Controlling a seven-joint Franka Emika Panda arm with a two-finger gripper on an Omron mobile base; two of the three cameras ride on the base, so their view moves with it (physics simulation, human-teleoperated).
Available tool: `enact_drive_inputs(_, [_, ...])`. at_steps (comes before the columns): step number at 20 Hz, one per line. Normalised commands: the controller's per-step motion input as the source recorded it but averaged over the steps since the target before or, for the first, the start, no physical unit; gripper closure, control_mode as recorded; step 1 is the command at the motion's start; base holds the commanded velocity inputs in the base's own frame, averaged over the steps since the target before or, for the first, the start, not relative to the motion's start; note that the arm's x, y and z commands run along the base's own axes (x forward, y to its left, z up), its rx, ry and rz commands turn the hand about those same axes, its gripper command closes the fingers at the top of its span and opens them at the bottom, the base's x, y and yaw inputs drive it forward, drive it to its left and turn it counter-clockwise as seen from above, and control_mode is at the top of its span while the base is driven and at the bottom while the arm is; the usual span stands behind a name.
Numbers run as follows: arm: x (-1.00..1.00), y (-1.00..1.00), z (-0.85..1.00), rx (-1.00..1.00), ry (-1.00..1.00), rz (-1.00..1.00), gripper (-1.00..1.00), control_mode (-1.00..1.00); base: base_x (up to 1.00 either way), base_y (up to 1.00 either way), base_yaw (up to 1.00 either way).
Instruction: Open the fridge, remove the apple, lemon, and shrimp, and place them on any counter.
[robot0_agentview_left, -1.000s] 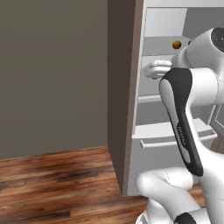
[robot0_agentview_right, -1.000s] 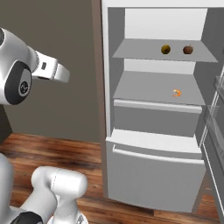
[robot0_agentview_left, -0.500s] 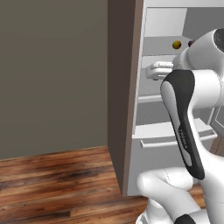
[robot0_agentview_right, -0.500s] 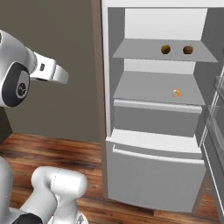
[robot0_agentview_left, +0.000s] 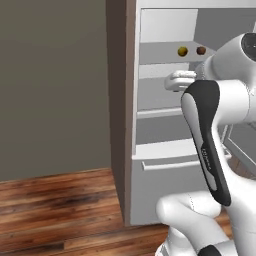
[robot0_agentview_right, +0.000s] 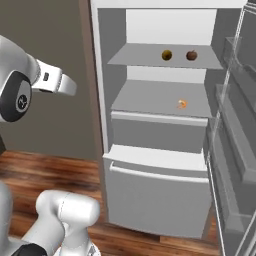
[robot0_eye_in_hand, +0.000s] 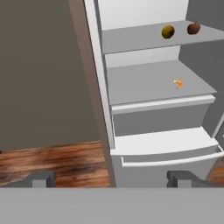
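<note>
The fridge (robot0_agentview_right: 150, 165) stands open, showing white shelves and a lower drawer (robot0_eye_in_hand: 162, 146). On the upper shelf the yellow lemon (robot0_eye_in_hand: 168, 31) lies just left of the dark red apple (robot0_eye_in_hand: 193, 28); both also show in the base views, lemon (robot0_agentview_right: 166, 55) (robot0_agentview_left: 182, 51) and apple (robot0_agentview_right: 191, 55) (robot0_agentview_left: 201, 50). One shelf lower, the orange shrimp (robot0_eye_in_hand: 177, 83) (robot0_agentview_right: 182, 104) lies alone. My gripper (robot0_eye_in_hand: 113, 179) is open and empty, held back from the fridge front and facing its left edge. The counter is out of view.
The open fridge door (robot0_agentview_right: 235, 130) with its shelf bins hangs at the right. A dark brown panel (robot0_eye_in_hand: 85, 74) borders the fridge's left side, beside a grey-brown wall (robot0_agentview_left: 50, 85). Wooden floor (robot0_eye_in_hand: 57, 159) lies below. My arm's elbow (robot0_agentview_left: 207, 130) partly hides the fridge in the left base view.
The arm has shifted only slightly. The gripper stays open, and the fruit and shrimp have not moved.
</note>
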Motion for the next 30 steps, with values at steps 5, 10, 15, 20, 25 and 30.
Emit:
enact_drive_inputs(5, [0.0,0.0,0.0,0.0,0.0,0.0,-1.0,1.0,-0.04,-0.73,-0.08])
enact_drive_inputs(10, [0.0,0.0,0.0,0.0,0.0,0.0,-1.0,1.0,0.17,-0.14,-0.15])
enact_drive_inputs(15, [0.0,0.0,0.0,0.0,0.0,0.0,-1.0,1.0,0.12,-0.08,-0.41])
enact_drive_inputs(20, [0.0,0.0,0.0,0.0,0.0,0.0,-1.0,1.0,0.41,-0.04,-0.39])
enact_drive_inputs(25, [0.0,0.0,0.0,0.0,0.0,0.0,-1.0,1.0,0.68,0.0,-0.1])
enact_drive_inputs(30, [0.0,0.0,0.0,0.0,0.0,0.0,-1.0,1.0,0.64,-0.01,0.0])
